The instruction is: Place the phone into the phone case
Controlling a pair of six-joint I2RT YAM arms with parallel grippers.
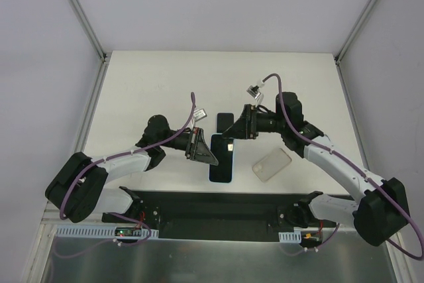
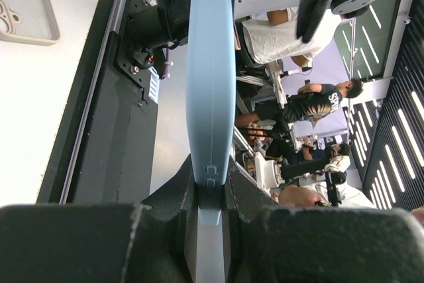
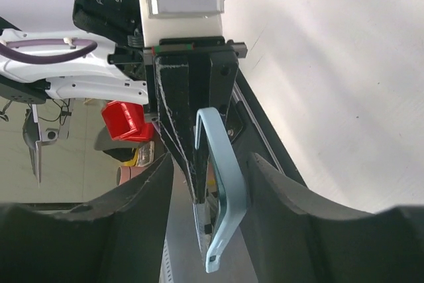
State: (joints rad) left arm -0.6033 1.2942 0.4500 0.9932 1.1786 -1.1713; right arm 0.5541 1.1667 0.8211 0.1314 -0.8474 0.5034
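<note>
One phone (image 1: pixel 222 164), left end effector (image 2: pixel 211 171) pinching its edge, right end effector (image 3: pixel 212 162) spread

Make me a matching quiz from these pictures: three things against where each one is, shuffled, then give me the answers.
Things:
1. blue case
2. clear case
3. small black slab

Places:
A. lying flat on the table, to the right of the other two
B. on the table, farthest from the arm bases, beside the right claw
C. pinched by its edge in the left claw

Pairs: 1-C, 2-A, 3-B.
</note>
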